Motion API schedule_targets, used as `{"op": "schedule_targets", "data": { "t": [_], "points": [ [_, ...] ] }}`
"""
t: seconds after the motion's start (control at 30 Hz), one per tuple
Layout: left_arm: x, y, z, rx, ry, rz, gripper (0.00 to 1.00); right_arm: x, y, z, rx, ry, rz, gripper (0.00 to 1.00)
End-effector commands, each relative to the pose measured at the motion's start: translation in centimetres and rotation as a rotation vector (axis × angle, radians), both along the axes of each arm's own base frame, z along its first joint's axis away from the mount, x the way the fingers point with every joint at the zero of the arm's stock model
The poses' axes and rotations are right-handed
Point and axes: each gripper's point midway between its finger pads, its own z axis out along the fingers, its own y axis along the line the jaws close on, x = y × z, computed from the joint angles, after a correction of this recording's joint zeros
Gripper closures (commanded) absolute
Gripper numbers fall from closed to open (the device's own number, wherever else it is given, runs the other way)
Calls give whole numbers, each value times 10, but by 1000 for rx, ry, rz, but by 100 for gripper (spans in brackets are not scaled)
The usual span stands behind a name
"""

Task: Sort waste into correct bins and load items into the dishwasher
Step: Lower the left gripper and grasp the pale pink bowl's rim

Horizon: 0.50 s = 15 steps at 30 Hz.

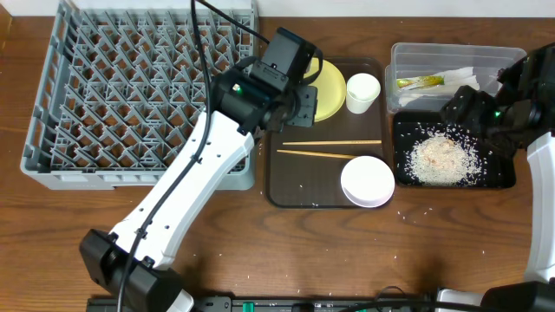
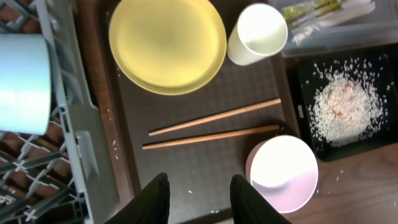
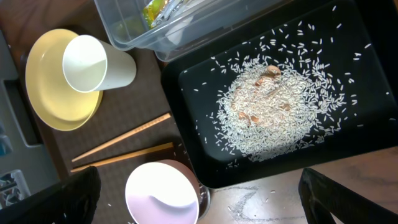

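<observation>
Dish rack (image 1: 130,95) far left: grey plastic, a grid of upright pegs. The light blue bowl (image 2: 22,81) already sits in it by the near wall, smooth and glossy.

Your left gripper (image 2: 198,200) hovers over the brown tray (image 2: 205,168), partly open with nothing between the fingers. The next pick looks like the chopsticks (image 2: 214,117) lying just ahead: thin, round wood, near-parallel but apart. Come straight down, take them across the middle and close slowly. They will probably roll on the tray's fine mesh texture, so you may need one at a time.

Yellow plate (image 2: 166,43) behind them is flat, shallow and hard plastic. Take it by the rim, since a top grasp has no edge to bite. White cup (image 2: 256,34) stands upright and touches the plate's right side. White bowl (image 2: 283,173) is at the tray's right corner, slick inside.

Rice scraps (image 3: 270,112) lie piled and loose in the black tray (image 3: 367,74). The clear tub (image 1: 451,56) holds the wrapper (image 1: 422,83) and napkins (image 1: 455,76).

Right gripper (image 3: 199,202) is wide open and empty over the black tray's far edge. Keep it out of the way there.
</observation>
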Motion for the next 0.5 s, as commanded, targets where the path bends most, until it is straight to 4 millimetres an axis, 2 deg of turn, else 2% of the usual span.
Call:
{"op": "schedule_targets", "data": {
  "t": [0.0, 0.13, 0.47],
  "points": [
    [-8, -1, -30, 45, 74, -1, 66, 1, 0, 7, -1, -19, 3, 1],
    [-13, 0, -57, 59, 152, 25, 66, 1, 0, 7, -1, -19, 3, 1],
    [-33, -39, -116, 63, 313, -71, 66, 1, 0, 7, -1, -19, 3, 1]
  ]
}}
